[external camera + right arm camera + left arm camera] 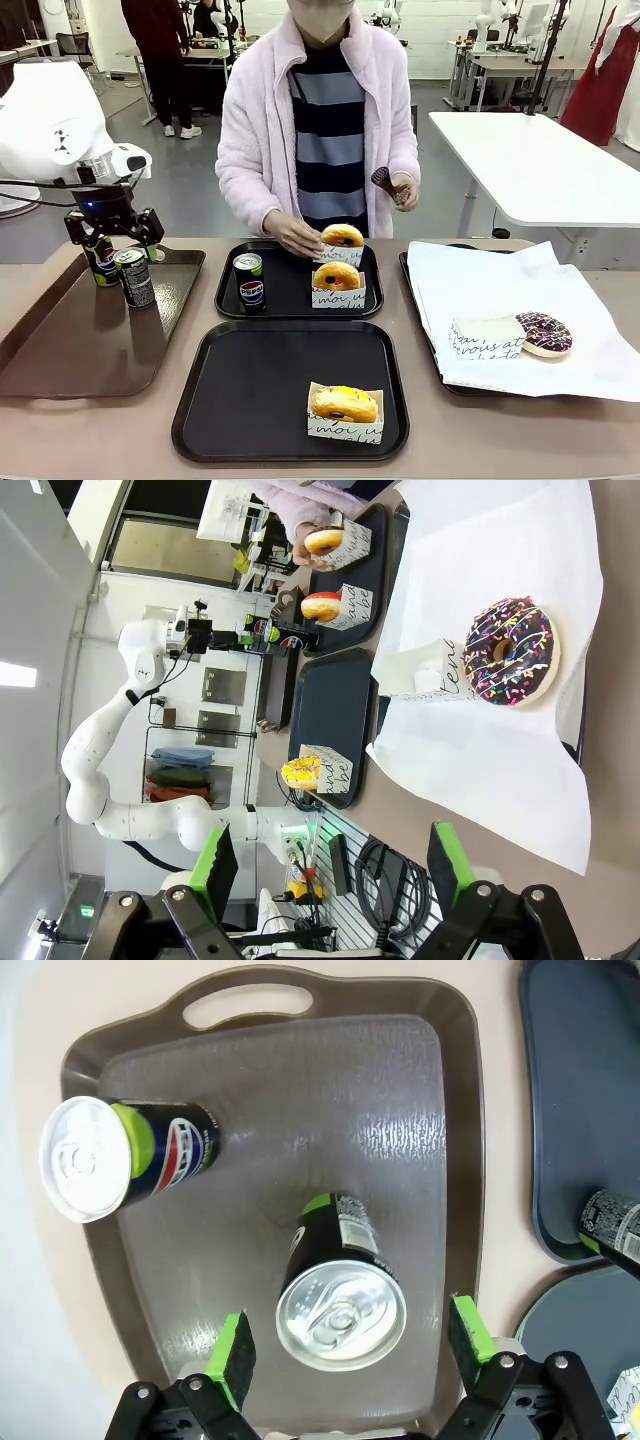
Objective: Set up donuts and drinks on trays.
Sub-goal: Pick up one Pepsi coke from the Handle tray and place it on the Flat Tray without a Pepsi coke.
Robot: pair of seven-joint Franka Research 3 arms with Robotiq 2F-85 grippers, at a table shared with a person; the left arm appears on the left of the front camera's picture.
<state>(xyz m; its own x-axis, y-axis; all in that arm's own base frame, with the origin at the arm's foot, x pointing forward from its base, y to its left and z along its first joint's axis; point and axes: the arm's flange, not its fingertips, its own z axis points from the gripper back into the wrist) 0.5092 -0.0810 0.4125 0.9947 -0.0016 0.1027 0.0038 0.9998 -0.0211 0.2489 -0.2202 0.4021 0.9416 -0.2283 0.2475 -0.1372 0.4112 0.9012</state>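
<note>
While L jaws gape, can [341, 1312] blk, silver-topped.

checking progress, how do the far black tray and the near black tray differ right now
The far black tray holds a can and two donuts; the near black tray holds one donut and no can. A person's hand is at the back donut on the far tray; no hand is at the near tray. Both are matte black with rounded corners and raised rims.

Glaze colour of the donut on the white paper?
Dark chocolate with coloured sprinkles; the donut shows clearest in right wrist view.
</note>
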